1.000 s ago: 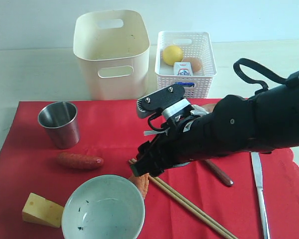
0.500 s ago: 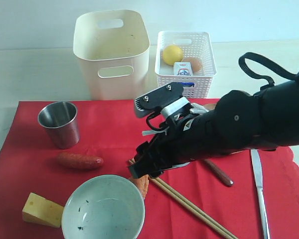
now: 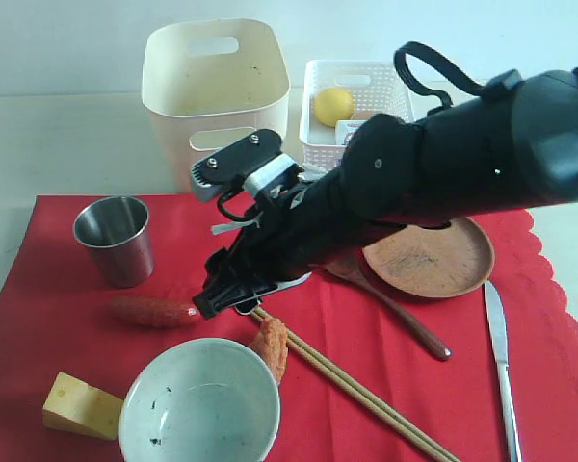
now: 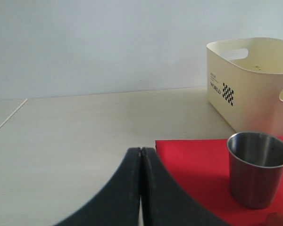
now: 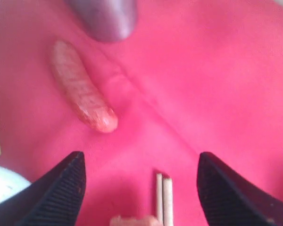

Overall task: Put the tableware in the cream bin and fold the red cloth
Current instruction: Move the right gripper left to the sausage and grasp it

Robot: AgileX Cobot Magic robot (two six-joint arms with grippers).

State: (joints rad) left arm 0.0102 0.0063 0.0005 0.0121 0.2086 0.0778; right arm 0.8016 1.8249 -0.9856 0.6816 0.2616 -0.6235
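Note:
My right gripper [image 3: 212,300] [image 5: 139,160] hangs open low over the red cloth [image 3: 58,318], and nothing is held. The far ends of the wooden chopsticks [image 3: 356,390] [image 5: 163,200] lie below its fingers. A steel cup [image 3: 116,239] [image 4: 258,167] stands upright on the cloth's left part. The pale bowl [image 3: 200,404] sits at the front, the brown plate [image 3: 429,258] to the right, with the dark spoon [image 3: 400,310] and the knife [image 3: 501,366] near it. Behind the cloth stands the cream bin [image 3: 217,96] [image 4: 254,80]. My left gripper [image 4: 141,150] is shut and empty, off the cloth's edge.
One sausage [image 3: 154,311] [image 5: 82,94] lies just left of the right gripper and a piece of fried food [image 3: 272,348] touches the bowl's rim. A cheese wedge [image 3: 80,406] sits at the front left. The white lattice basket [image 3: 376,144] beside the bin holds a lemon [image 3: 333,106].
My right arm has swung left and back across the cloth, uncovering the brown plate. Its gripper stays open. The objects on the cloth have not moved.

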